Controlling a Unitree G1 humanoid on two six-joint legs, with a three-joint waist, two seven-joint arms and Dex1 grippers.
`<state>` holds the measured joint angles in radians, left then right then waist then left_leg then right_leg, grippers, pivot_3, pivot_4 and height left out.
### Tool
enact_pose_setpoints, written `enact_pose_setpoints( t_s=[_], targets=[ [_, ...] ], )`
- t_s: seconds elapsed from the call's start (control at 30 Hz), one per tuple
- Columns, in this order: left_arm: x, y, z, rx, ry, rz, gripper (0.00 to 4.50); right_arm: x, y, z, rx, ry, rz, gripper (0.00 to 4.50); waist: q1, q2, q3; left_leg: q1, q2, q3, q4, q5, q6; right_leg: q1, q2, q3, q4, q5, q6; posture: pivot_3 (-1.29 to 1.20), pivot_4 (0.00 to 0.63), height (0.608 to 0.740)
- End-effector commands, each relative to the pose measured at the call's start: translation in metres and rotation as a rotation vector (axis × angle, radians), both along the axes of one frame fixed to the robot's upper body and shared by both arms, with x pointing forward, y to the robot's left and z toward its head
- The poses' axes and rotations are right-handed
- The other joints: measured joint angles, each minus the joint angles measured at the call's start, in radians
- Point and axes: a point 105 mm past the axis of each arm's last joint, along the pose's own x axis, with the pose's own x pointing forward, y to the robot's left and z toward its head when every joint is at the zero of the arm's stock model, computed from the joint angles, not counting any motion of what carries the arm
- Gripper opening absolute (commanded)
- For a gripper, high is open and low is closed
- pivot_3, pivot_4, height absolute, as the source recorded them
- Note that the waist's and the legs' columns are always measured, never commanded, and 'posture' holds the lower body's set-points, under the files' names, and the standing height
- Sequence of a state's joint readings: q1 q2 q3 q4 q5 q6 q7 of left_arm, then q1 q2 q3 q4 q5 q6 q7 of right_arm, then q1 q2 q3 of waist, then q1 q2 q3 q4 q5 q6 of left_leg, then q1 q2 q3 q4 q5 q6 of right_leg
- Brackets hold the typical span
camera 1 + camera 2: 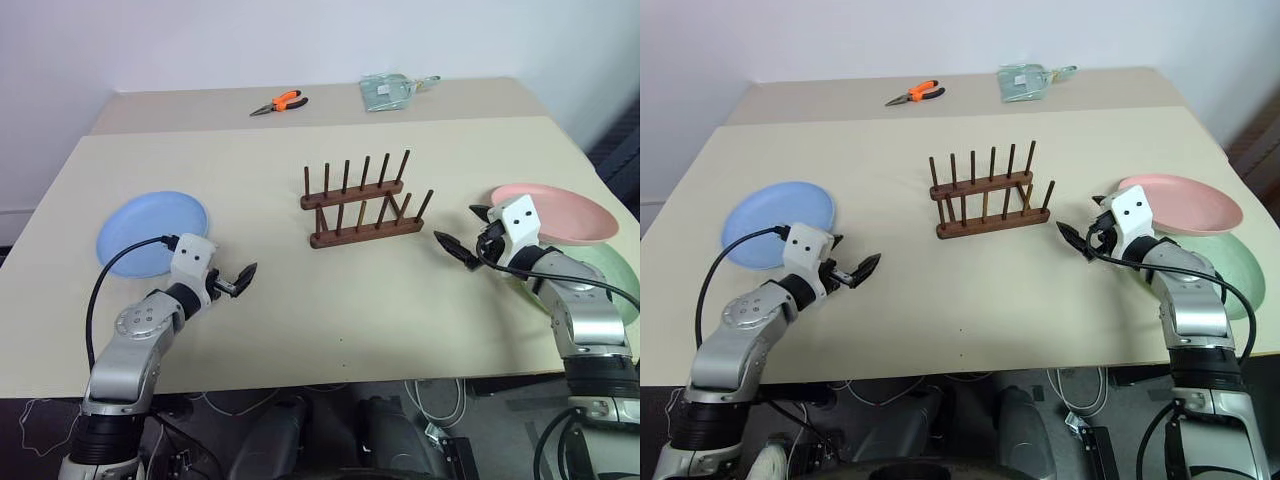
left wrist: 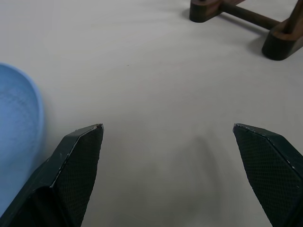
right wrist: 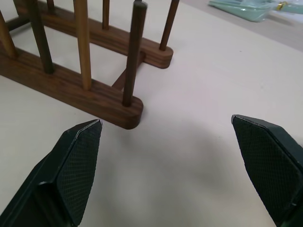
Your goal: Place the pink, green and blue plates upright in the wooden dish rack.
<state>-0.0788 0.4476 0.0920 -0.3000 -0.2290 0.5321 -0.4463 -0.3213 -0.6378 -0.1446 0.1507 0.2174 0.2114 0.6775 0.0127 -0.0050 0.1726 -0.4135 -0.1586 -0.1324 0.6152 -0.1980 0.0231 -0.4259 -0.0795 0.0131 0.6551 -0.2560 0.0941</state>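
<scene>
The wooden dish rack (image 1: 362, 205) stands empty at the table's middle. A light blue plate (image 1: 152, 232) lies flat at the left. At the right, a pink plate (image 1: 555, 212) lies flat, its near edge overlapping a pale green plate (image 1: 1230, 262) partly hidden by my right arm. My left gripper (image 1: 240, 282) is open just right of the blue plate (image 2: 16, 142), low over bare table, pointing toward the rack (image 2: 246, 19). My right gripper (image 1: 460, 225) is open between the pink plate and the rack's right end (image 3: 80, 90), nothing between its fingers.
Orange-handled pliers (image 1: 280, 102) and a clear plastic packet (image 1: 388, 90) lie on a second table (image 1: 200, 110) pushed against the back. The near table edge (image 1: 330, 375) runs just below my arms.
</scene>
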Motion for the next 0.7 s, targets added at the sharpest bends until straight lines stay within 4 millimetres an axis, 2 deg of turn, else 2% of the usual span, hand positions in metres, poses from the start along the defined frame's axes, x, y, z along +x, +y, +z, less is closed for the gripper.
enact_pose_setpoints(
  t_s=[0.03, 0.3, 0.43, 0.57, 0.63, 0.7],
  targets=[
    [0.000, -0.005, 0.009, 0.008, -0.039, -0.015, 4.50, 0.001, 0.008, 0.014, 0.003, -0.055, 0.021, 4.47, 0.000, 0.000, 0.000, 0.000, 0.000, 0.000, 0.000, 0.000, 0.000, 0.000, 0.000, 0.000, 0.000, 0.000, 0.000, 0.00, 0.150, 0.727],
    [0.002, -0.018, 0.009, 0.003, -0.039, -0.051, 4.50, 0.003, 0.016, 0.011, -0.018, -0.066, 0.035, 4.47, 0.000, 0.000, 0.000, 0.000, 0.000, 0.000, 0.000, 0.000, 0.000, 0.000, 0.000, 0.000, 0.000, 0.000, 0.000, 0.00, 0.150, 0.727],
    [0.006, -0.031, 0.005, -0.016, -0.011, -0.125, 4.50, -0.002, 0.027, -0.001, -0.015, -0.012, 0.065, 4.47, 0.000, 0.000, 0.000, 0.000, 0.000, 0.000, 0.000, 0.000, 0.000, 0.000, 0.000, 0.000, 0.000, 0.000, 0.000, 0.00, 0.150, 0.727],
    [0.009, -0.054, -0.005, 0.020, 0.034, -0.279, 4.50, -0.010, 0.040, -0.008, 0.020, 0.008, 0.080, 4.47, 0.002, 0.000, 0.000, 0.000, 0.000, 0.000, 0.000, 0.000, 0.000, 0.000, 0.000, 0.000, 0.000, 0.000, 0.000, 0.00, 0.150, 0.727],
    [0.024, -0.073, -0.012, 0.041, 0.064, -0.380, 4.50, -0.014, 0.048, -0.010, 0.018, -0.018, 0.059, 4.47, 0.004, 0.000, 0.000, 0.000, 0.000, 0.000, 0.000, 0.000, 0.000, 0.000, 0.000, 0.000, 0.000, 0.000, 0.000, 0.00, 0.150, 0.727],
    [0.035, -0.084, -0.015, 0.045, 0.079, -0.439, 4.50, -0.018, 0.054, -0.013, 0.021, -0.028, 0.046, 4.47, 0.010, 0.000, 0.000, 0.000, 0.000, -0.001, 0.001, 0.000, -0.001, 0.001, 0.000, -0.001, -0.001, 0.000, 0.000, 0.00, 0.150, 0.727]
  ],
)
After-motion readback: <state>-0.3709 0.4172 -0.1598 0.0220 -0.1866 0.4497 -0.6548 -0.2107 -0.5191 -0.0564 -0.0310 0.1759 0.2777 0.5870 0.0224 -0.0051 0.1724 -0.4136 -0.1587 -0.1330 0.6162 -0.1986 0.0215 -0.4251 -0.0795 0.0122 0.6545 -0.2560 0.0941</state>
